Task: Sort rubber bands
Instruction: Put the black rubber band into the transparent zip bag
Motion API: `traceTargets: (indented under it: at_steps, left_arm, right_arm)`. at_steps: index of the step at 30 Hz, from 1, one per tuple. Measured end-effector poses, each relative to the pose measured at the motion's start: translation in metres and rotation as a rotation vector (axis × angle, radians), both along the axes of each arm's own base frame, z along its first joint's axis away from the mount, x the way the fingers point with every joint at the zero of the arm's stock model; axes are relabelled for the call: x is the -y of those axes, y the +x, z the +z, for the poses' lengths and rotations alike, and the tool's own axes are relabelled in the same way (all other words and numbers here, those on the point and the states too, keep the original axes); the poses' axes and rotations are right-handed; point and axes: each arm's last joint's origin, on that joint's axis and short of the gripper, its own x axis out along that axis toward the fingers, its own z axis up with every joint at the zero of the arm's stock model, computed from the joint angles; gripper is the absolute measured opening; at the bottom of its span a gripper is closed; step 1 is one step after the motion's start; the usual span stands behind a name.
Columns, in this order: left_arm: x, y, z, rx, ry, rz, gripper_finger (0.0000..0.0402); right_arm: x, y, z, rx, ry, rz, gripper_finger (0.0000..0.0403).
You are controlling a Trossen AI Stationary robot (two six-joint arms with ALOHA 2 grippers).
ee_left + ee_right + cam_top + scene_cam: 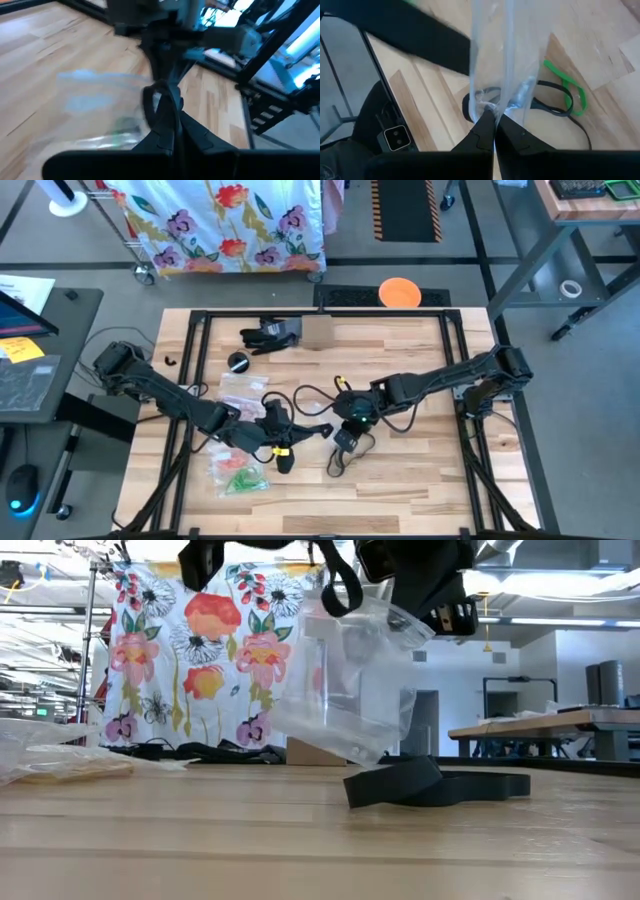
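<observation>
Right gripper (494, 120) pinching clear bag (507, 60) edge

You're clamping flimsy, slippery plastic; left gripper (167, 117) is closing on a dark band; green rubber band (567, 87) is lying just beyond the bag, light, stretchy.

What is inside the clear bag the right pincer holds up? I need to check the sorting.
In the low view the clear bag looks empty. In the right wrist view a green band and a dark band show beside it; whether inside or beneath cannot be told.
</observation>
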Motion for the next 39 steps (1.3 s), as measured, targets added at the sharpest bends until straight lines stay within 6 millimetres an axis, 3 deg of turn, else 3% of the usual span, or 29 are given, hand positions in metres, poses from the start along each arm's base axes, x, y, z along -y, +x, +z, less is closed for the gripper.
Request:
traceTargets:
  at_steps: [8, 28, 39]
  left_arm:
    - [-0.003, 0.003, 0.008, 0.020, 0.001, 0.030, 0.0000]
    - [-0.036, 0.016, 0.010, 0.032, 0.053, 0.161, 0.0000]
    - [-0.025, 0.011, 0.006, -0.013, 0.050, 0.092, 0.0000]
  right_arm:
    - [0.004, 0.007, 0.003, 0.056, 0.017, -0.068, 0.0000]
    - [0.007, 0.010, 0.004, 0.091, 0.016, -0.069, 0.0000]
    - [0.012, 0.010, 0.004, 0.084, -0.004, -0.099, 0.0000]
